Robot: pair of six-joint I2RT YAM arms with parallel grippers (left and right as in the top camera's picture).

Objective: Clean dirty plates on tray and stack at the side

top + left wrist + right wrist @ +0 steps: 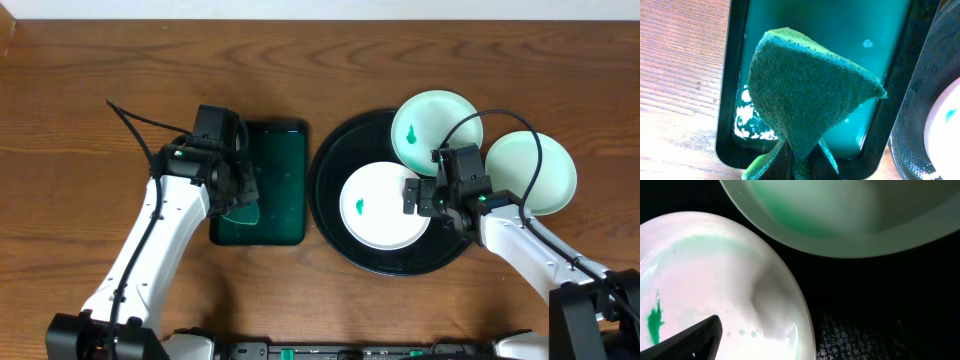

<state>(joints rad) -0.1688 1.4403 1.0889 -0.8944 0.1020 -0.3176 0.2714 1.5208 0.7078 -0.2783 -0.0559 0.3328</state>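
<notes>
Plate one (715, 280), green-smeared, lies nearest beneath your right wrist, flat at the centre of the black tray (328, 200). Plate two (435, 128) tilts on the tray's far rim. Plate three (535, 175) sits just beside its right rim. Your right gripper (412, 195) hangs over the first plate's right edge; it is wide open. Your left gripper (800, 167) is clamped on a green cloth above the green rectangular tray (840, 30).

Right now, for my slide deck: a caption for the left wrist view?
Left gripper pinching a green cloth over the dark green rectangular tray.
</notes>
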